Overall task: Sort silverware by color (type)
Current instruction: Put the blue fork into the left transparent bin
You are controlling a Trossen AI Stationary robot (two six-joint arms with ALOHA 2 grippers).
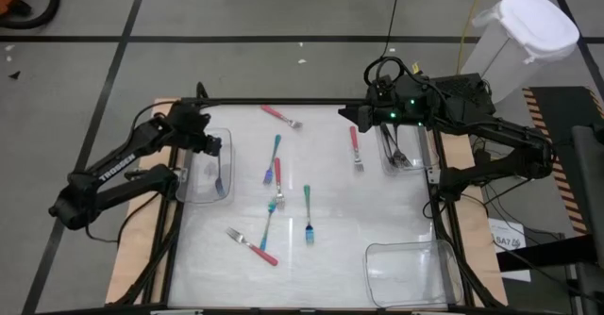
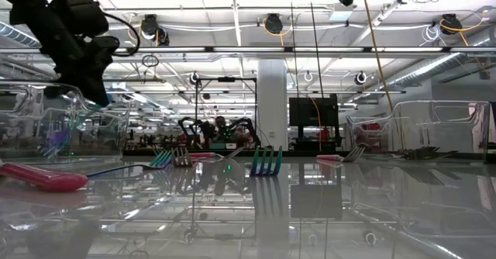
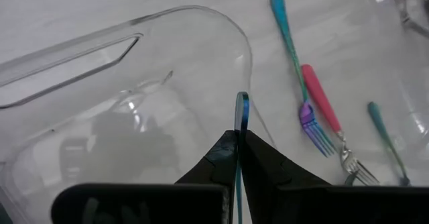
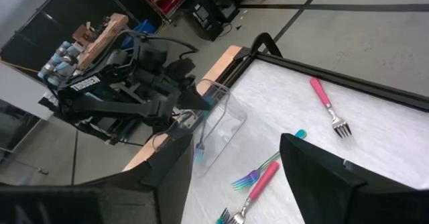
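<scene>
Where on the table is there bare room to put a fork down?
Bare: the strip between the right pink fork and the near-right bin, and the near-left corner before the lone pink fork. Crowded: the central cluster of teal and pink forks.

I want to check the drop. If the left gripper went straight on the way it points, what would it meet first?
Most likely the floor of the clear bin below it. The left gripper, shut on a blue fork, points into that bin, though depth is unclear.
</scene>
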